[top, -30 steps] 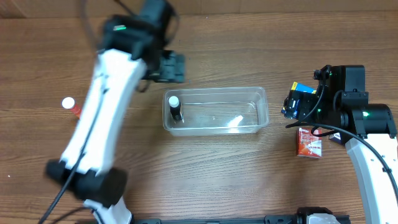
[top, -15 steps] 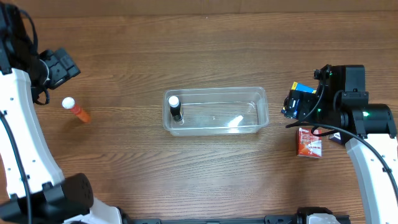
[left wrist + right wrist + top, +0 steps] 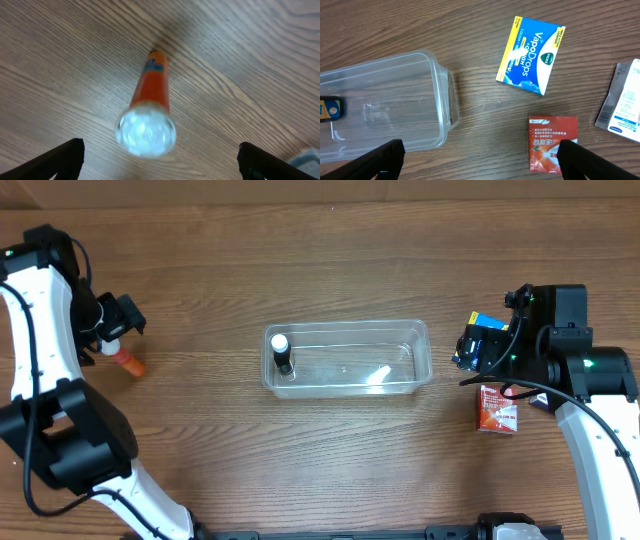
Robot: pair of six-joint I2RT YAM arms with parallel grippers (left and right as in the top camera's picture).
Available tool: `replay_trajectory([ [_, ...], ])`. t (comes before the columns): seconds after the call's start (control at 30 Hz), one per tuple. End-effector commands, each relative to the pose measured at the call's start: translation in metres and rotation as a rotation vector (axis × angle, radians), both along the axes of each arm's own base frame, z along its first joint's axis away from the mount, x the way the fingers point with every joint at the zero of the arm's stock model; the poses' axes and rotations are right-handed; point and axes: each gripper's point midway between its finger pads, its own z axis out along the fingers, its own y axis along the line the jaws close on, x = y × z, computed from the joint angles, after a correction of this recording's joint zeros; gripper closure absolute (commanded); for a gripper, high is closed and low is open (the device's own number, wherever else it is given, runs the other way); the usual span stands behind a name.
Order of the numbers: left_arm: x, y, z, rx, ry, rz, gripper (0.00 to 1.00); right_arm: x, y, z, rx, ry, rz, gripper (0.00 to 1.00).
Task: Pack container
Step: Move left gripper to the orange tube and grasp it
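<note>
Wooden table (image 3: 330, 260), clear container (image 3: 347, 360) at centre (one dark bottle (image 3: 283, 355) inside, left end), left gripper (image 3: 160, 167) fingers apart, right gripper (image 3: 480, 167) fingers apart, empty, beside container's right end, orange tube (image 3: 152, 95) under left gripper.

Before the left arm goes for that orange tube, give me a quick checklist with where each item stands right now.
1. Left gripper open wide enough: ok, one finger shows on each side of the orange tube.
2. Tube free of clutter: ok, it sits alone on the table.
3. Tube upright or lying: upright.
4. Room in the container: ok, only a small bottle at its left end.
5. Right gripper out of the way: ok, open and empty, near the VapoDrops box.
</note>
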Motion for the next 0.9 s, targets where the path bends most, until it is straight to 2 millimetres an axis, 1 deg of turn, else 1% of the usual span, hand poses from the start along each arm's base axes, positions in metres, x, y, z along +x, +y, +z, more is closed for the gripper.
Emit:
replay_trajectory([
  [0.0, 0.001, 0.004, -0.021, -0.019, 0.047, -0.013, 0.02, 0.005, -0.003, 0.014, -0.007, -0.045, -0.005, 0.00],
  [0.13, 0.000, 0.008, -0.034, -0.004, 0.086, -0.015, 0.07, 0.005, -0.003, 0.014, -0.007, -0.045, -0.005, 0.00],
  [0.2, -0.001, 0.009, -0.039, -0.004, 0.101, -0.015, 0.16, 0.005, -0.003, 0.014, -0.007, -0.045, -0.005, 0.00],
  [0.33, 0.003, 0.014, -0.045, 0.015, 0.102, -0.016, 0.24, 0.005, -0.003, 0.014, -0.007, -0.045, -0.005, 0.00],
  [0.53, 0.006, 0.017, -0.046, 0.031, 0.089, -0.017, 0.43, 0.005, -0.003, 0.014, -0.007, -0.045, -0.004, 0.00],
  [0.57, 0.006, 0.017, -0.046, 0.031, 0.089, -0.017, 0.48, 0.005, -0.003, 0.014, -0.007, -0.045, -0.004, 0.00],
  [0.7, 0.006, 0.017, -0.046, 0.031, 0.089, -0.017, 0.65, 0.005, -0.003, 0.014, -0.007, -0.045, -0.004, 0.00],
  [0.8, 0.006, 0.016, -0.046, 0.029, 0.092, -0.019, 0.71, 0.005, -0.003, 0.014, -0.007, -0.045, -0.005, 0.00],
  [0.87, 0.005, 0.016, -0.046, 0.028, 0.095, -0.019, 0.73, 0.005, -0.003, 0.014, -0.007, -0.045, -0.005, 0.00],
])
